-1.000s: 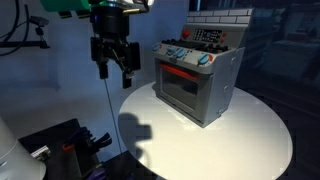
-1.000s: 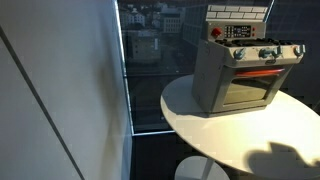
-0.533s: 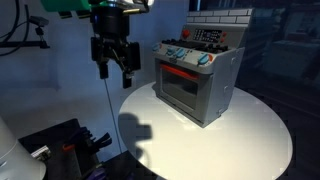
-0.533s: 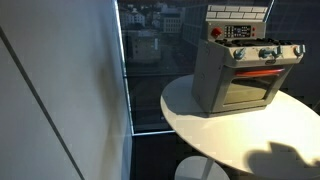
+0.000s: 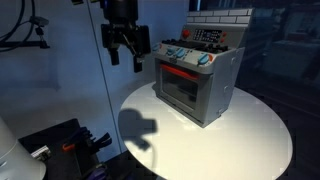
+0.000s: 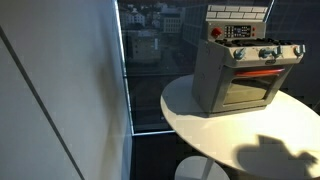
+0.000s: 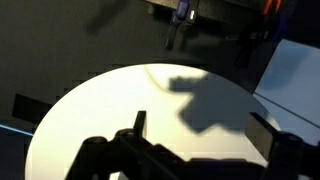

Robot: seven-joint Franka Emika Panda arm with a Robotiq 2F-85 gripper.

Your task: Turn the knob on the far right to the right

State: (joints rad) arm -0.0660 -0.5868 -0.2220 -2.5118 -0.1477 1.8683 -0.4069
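Dim blue light fills the room, where a round white table [image 5: 250, 130] carries a toy oven [image 5: 200, 88]. My claw [image 5: 126, 58] hangs in the air above the table's edge, spread wide and holding nothing. In the wrist view I see its fingers [image 7: 138, 128] far apart over the pale tabletop. The toy oven stands off to the claw's side, well apart from it. A row of knobs [image 5: 185, 55] runs along its front panel, and the far-right knob [image 5: 204, 60] sits at the end farthest from the claw. Under the claw, its shadow [image 5: 135, 128] falls on the table, short of the oven.
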